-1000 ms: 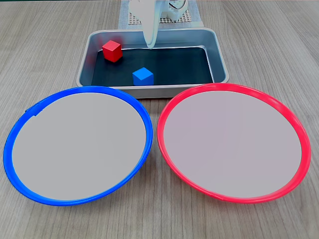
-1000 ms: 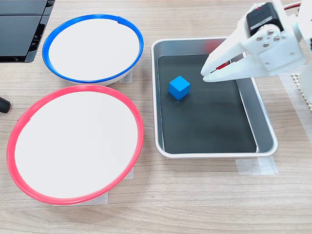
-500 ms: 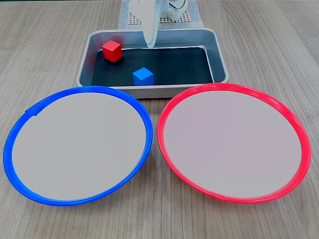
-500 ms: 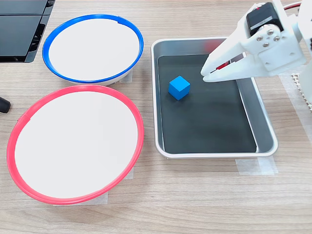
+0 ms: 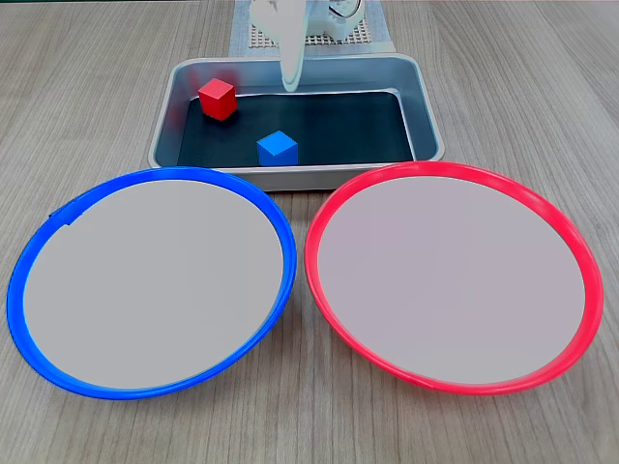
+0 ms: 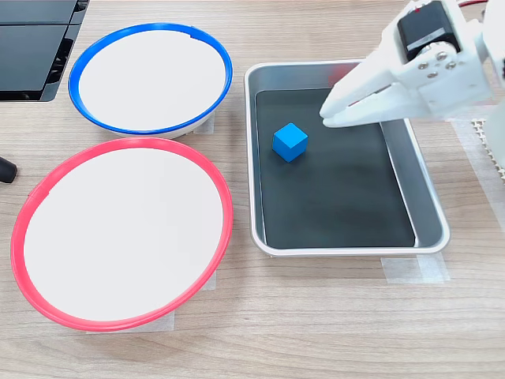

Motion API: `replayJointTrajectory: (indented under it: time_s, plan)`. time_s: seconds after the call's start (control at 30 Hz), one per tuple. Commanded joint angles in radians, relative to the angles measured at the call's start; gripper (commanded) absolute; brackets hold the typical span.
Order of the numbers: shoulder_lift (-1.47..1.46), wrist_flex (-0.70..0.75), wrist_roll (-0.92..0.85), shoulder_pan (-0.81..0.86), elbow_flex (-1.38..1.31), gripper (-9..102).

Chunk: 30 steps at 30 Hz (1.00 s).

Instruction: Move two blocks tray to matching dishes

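**Ana:** Blocks first: the red block (image 5: 218, 99) sits toward the tray's (image 5: 426, 116) back-left corner in a fixed view, the blue block (image 5: 278, 148) nearer the front wall, the two well apart. Both dishes are bare.

**Ben:** And the pincer (image 6: 325, 117)?

**Ana:** Hanging over the tray, tips looking pressed together, nothing between them that I can see. In a fixed view it sits just beside the blue block (image 6: 289, 142), but above the tray floor, not touching.

**Ben:** So no pick is under way. What makes a good one, in your judgement?

**Ana:** Choose one block and commit. Part the fingers well before descending, then come down straight so the tips straddle the cube on two flat faces, not across a corner. The blue one sits turned a bit, so I'd rotate the wrist to match.

**Ben:** Any risks?

**Ana:** Those cubes look glossy; a skewed squeeze could squirt one away across the dark floor. The red one lies near the wall, so there's little room for a finger there.

**Ben:** Then where?

**Ana:** Lift clear of the rim, carry blue to the blue dish (image 6: 87, 59), red to the red dish (image 6: 47, 185), and release low.
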Motion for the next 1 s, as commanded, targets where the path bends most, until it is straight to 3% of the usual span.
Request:
replayJointTrajectory:
  time_s: [0.0,0.17,0.23,0.33,0.47,0.6,0.97]
  plan:
    - [-0.137,-0.17,-0.132,0.04,-0.123,0]
    - [-0.497,-0.23,-0.232,0.038,-0.459,0]
    - [-0.692,-0.129,-0.353,0.017,-0.627,0]
    - [-1.022,0.124,-0.687,-0.012,-0.833,5]
    - [-1.235,0.158,-0.894,0.014,-0.87,21]
    - [-1.35,0.239,-1.112,0.049,-0.881,28]
    - [-1.465,0.19,-1.074,0.051,-0.927,23]
